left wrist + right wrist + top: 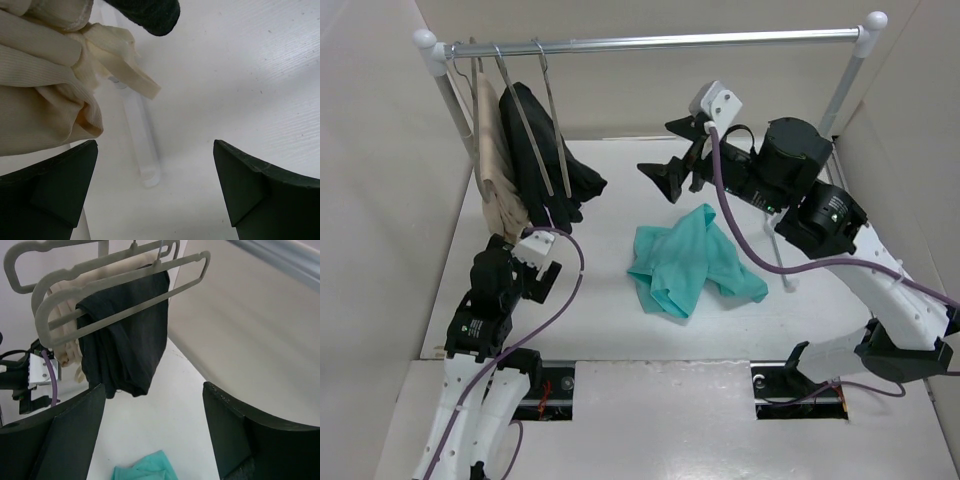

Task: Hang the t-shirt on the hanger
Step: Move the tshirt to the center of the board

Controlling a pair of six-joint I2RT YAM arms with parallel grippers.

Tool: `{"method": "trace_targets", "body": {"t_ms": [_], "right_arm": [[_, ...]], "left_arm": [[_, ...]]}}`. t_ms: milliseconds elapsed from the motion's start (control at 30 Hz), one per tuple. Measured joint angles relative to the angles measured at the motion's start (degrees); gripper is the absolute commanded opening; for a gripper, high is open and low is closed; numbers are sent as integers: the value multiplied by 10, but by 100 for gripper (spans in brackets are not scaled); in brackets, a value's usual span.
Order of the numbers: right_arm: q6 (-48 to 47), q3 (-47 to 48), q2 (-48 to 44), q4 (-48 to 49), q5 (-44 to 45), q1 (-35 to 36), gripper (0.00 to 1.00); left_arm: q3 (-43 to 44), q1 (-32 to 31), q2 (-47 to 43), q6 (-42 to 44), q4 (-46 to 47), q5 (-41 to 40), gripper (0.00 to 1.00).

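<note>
Your right gripper [675,180], wide open and empty, faces the rack [650,42].

The teal-green t-shirt [690,262] is lying crumpled in a loose heap on the white tabletop, folds bunching and one flap trailing toward 4 o'clock. In the right wrist view only a corner of it [145,471] is showing at 6 o'clock. The grey hanger [30,247] is hanging bare at 11 o'clock of that view, in front of the dressed ones, well apart from the shirt.
</note>
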Motion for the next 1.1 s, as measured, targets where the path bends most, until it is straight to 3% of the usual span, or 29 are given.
{"method": "trace_targets", "body": {"t_ms": [267,400,767,867,967,1100], "right_arm": [[0,-49,-19,0,30,0,86],[9,-133,-43,-32,81,-7,89],[66,-428,-16,-78,71,-91,92],[83,-496,-18,-55,55,-121,87],[98,-555,-18,-30,39,-143,76],[112,-591,-1,8,5,-140,40]], "left_arm": [[0,0,0,9,-2,34,100],[0,0,0,16,-6,45,100],[0,0,0,46,-28,82,100],[0,0,0,50,-35,90,100],[0,0,0,54,-38,95,100],[0,0,0,57,-40,101,100]]}}
